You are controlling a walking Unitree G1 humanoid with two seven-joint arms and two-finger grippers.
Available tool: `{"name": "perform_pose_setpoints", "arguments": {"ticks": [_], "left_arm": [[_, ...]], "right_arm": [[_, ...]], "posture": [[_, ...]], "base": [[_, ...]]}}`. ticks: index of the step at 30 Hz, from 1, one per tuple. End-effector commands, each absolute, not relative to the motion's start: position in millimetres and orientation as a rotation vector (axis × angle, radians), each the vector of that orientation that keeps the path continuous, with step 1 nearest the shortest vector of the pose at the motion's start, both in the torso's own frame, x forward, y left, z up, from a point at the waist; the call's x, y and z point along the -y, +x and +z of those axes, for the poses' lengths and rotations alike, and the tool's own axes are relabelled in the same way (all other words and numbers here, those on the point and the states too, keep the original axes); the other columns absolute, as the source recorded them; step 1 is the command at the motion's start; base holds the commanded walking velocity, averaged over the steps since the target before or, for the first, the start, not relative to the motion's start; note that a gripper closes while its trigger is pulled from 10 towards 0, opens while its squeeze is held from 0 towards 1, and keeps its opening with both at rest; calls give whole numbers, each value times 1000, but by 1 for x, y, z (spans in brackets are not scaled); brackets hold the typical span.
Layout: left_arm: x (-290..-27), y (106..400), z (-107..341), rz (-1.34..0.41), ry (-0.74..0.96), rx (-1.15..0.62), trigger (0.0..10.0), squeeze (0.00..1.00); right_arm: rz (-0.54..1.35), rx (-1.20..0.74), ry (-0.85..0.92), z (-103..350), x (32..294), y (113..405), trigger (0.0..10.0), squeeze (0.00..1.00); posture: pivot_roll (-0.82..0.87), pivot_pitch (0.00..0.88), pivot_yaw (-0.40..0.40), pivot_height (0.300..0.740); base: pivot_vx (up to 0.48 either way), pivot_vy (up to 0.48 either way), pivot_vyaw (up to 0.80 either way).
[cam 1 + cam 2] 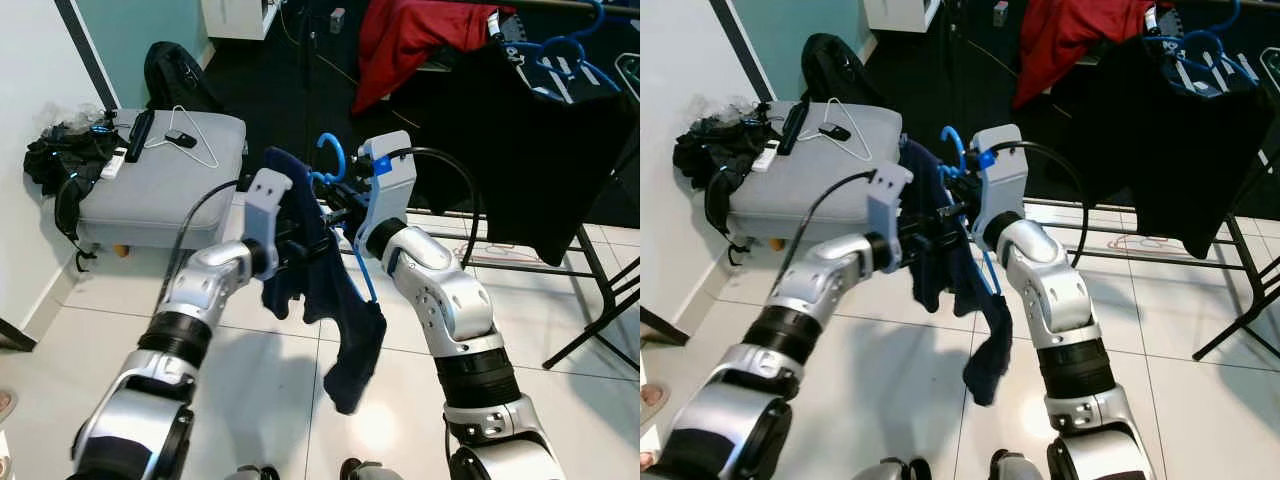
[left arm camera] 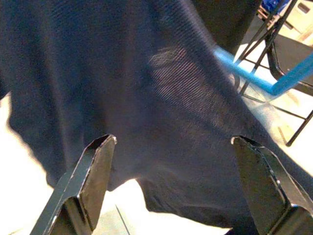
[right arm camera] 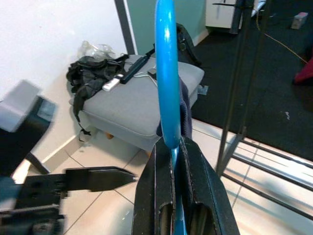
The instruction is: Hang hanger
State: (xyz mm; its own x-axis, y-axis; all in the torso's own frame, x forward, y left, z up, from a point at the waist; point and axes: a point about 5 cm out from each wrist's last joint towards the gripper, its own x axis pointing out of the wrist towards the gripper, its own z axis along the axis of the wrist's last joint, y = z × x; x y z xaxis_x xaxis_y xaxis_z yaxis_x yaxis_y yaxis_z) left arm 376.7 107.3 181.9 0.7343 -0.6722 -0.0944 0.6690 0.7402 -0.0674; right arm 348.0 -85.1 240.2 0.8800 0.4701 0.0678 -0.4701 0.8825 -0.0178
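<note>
Right hand (image 3: 172, 147) clenched on blue hanger (image 3: 166, 73), held mid-air before the robot, left of the drying rack (image 1: 590, 270). Navy garment (image 1: 335, 290) draped over it. Left hand (image 2: 173, 147) released, fingers spread beside the cloth.

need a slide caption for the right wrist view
Right gripper shut on blue hanger carrying a navy garment, grey ottoman behind.
</note>
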Motion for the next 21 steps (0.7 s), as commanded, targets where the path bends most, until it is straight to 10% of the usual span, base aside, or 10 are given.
{"name": "perform_pose_setpoints", "arguments": {"ticks": [1, 21], "left_arm": [[-108, 373, 181, -771, -56, -119, 10000, 0], [-78, 366, 179, -803, -220, -137, 10000, 0]], "right_arm": [[502, 106, 5, 246, 82, 348, 10000, 0], [515, 108, 5, 247, 78, 348, 10000, 0]], "posture": [[-92, 179, 35, 740], [-97, 179, 32, 740]], "base": [[0, 0, 0], [0, 0, 0]]}}
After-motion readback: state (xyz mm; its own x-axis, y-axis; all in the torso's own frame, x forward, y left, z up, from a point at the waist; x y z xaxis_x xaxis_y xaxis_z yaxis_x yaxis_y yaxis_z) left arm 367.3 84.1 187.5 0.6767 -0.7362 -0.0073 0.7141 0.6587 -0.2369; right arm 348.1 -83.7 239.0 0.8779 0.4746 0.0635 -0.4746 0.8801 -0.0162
